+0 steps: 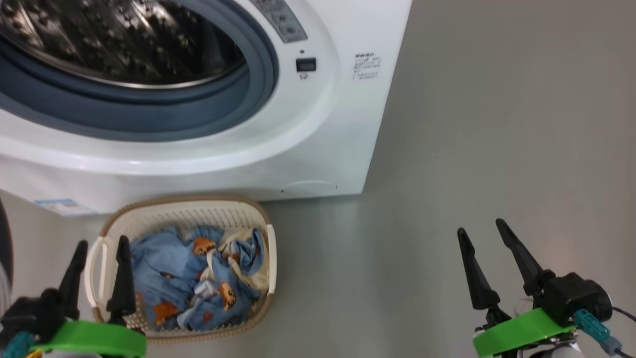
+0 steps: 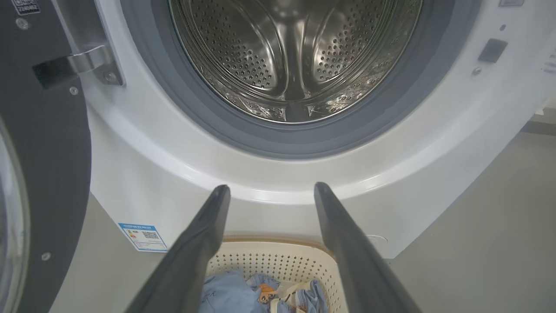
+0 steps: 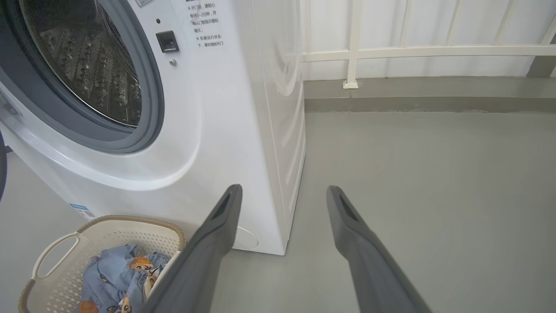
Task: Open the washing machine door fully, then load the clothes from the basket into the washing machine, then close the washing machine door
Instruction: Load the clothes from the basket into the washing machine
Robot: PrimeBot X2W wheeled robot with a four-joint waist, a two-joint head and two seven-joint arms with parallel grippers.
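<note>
Jaws on both arms are released and hold nothing; each pair stands parted. I read the scene as follows.

Washing machine (image 1: pixel 318 149): front facing me, steel drum (image 2: pixel 295 56) bare of laundry.
Washing machine door (image 2: pixel 47 174): swung out on its hinge (image 2: pixel 91 61) to my left, just beside the left arm; I judge step one complete.
Basket (image 1: pixel 198 217): on the floor (image 1: pixel 472 149) at the foot of the machine, below the opening.
Clothes (image 1: pixel 169 268): bunched inside the basket, so loading is not yet begun.

Hazards:
1) The garments lie tangled. A pinch on one may drag a second, which could drop on the floor or lodge on the grey gasket (image 1: pixel 149 117) and later block the door.
2) A low or off-centre descent could catch the basket's wall or handle and lift the basket as well.
3) A wide leftward swing could strike the open door.

Pose: left jaws hover over the basket's left handle (image 1: pixel 89 283), tips toward the machine. Right jaws hover over the floor, well apart from the basket, aimed past the machine's right corner
</note>
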